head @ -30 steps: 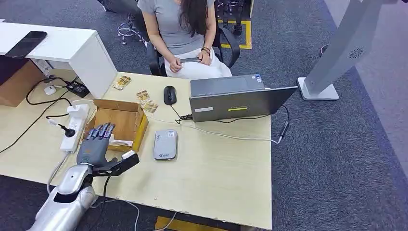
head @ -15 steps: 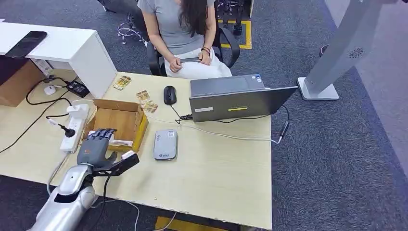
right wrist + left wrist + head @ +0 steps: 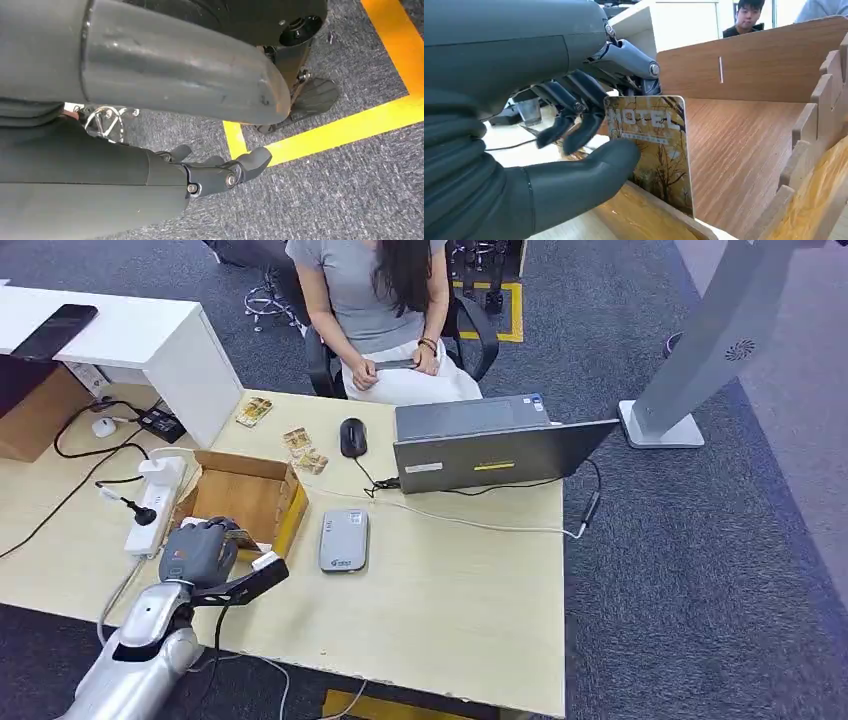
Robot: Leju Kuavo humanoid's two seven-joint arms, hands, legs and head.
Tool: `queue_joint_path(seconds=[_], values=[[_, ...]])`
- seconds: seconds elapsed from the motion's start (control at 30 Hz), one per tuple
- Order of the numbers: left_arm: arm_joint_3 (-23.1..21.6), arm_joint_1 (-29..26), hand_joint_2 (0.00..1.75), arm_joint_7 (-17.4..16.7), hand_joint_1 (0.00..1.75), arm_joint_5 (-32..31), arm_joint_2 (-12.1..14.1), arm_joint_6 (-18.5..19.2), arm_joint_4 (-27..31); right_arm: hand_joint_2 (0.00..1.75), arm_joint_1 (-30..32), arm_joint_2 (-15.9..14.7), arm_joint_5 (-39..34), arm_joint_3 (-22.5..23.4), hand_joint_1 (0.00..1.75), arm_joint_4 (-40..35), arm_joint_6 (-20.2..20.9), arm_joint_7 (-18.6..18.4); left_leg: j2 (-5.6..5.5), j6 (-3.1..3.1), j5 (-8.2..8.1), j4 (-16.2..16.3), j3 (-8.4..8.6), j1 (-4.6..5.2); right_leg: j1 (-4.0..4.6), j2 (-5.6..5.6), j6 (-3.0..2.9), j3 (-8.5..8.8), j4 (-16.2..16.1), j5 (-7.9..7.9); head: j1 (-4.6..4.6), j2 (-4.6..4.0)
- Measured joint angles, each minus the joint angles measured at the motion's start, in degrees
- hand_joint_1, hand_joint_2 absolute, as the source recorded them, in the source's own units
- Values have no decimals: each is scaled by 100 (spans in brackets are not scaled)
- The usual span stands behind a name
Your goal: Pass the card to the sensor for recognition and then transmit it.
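The open brown cardboard box stands on the pale wooden table, and I place the other things from it. Just left of the box lies a white power strip. At the near edge of the box, the robot's grey left hand pinches a brown hotel card with a tree picture between thumb and curled fingers (the card stands upright inside the box). Right of the box lies the flat grey card sensor, and further right an open grey laptop. The right hand hangs over grey carpet, fingers loosely curled, holding nothing.
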State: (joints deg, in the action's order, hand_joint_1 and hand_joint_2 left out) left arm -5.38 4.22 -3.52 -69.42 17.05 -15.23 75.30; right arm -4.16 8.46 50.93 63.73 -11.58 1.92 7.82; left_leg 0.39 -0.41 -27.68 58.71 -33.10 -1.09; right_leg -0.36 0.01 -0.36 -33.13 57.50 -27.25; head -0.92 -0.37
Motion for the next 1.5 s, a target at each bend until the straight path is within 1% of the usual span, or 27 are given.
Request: queue_joint_path(seconds=[0.23,0.63,0.8,0.9,1.03,1.2,1.33,1.5], values=[[0,0,175,2,175,0,0,-2,0,0,0,0,0,0,0,0,0,0,0,0,0,0,0,0,0,0,0,0,0,0,0,0],[0,-38,175,63,175,61,0,-122,0,0,0,0,24,0,0,0,35,2,0,0,0,0,-1,0,0,0,0,0,0,0,0,0],[0,60,175,225,175,66,0,-391,0,0,-4,0,85,-2,0,0,46,11,-2,0,1,2,0,0,0,-1,0,-2,0,0,2,0],[-7,422,175,260,175,15,-2,-411,-57,0,-17,0,138,-20,0,0,66,24,-8,4,6,5,-2,0,0,-9,1,-2,0,3,2,0],[-155,1223,175,249,175,-35,-18,-245,-330,0,-66,4,181,-44,0,0,90,46,-10,0,17,6,-3,0,0,-11,-2,-2,0,16,2,0],[-457,2183,175,188,175,-26,-179,-164,-803,0,-89,4,203,-50,0,0,111,61,-9,-2,20,11,-5,0,0,-10,3,-1,0,21,2,0],[-649,2677,175,138,175,31,-299,-190,-1113,0,-96,4,205,-52,0,0,118,59,-4,-3,20,13,-6,0,0,-4,5,-2,0,23,4,0],[-859,3282,175,6,175,-35,-348,-201,-1456,0,-99,4,247,-61,0,2,146,55,-6,-3,20,15,-12,-1,0,-6,5,-9,0,23,2,0]])
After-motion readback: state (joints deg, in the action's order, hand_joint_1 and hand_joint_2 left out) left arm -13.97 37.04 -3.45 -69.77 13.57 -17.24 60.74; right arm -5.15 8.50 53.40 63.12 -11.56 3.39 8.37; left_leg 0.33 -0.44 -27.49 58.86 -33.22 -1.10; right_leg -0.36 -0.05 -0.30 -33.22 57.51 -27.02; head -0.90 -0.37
